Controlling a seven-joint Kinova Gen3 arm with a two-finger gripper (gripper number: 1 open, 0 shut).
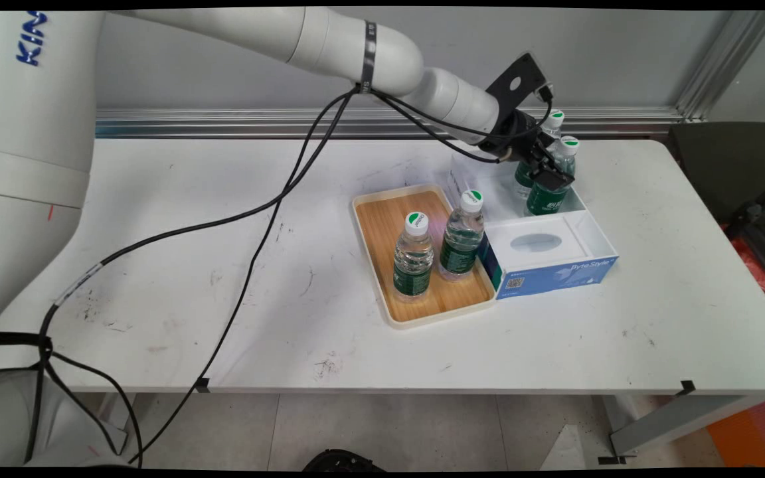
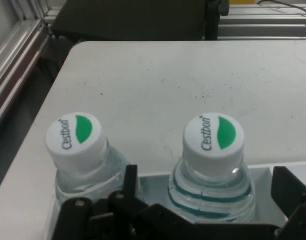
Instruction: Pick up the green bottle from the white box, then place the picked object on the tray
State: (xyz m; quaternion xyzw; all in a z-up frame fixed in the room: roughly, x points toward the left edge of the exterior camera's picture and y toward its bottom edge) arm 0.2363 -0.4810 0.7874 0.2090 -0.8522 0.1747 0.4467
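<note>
While two bottles stand on the tray (image 1: 382, 232), the gripper (image 1: 550, 174) (image 2: 205, 200), fingers spread wide, straddles the nearer bottle (image 1: 550, 186) (image 2: 213, 165) of a pair in the white bin (image 1: 578, 202), beside a tissue box (image 1: 548, 259) on the counter (image 1: 223, 265).

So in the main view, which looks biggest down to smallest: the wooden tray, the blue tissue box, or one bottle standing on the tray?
1. Wooden tray, the largest footprint.
2. Blue tissue box, somewhat smaller.
3. Bottle on the tray, clearly smallest.

The two bottles on the tray look alike in size.
</note>
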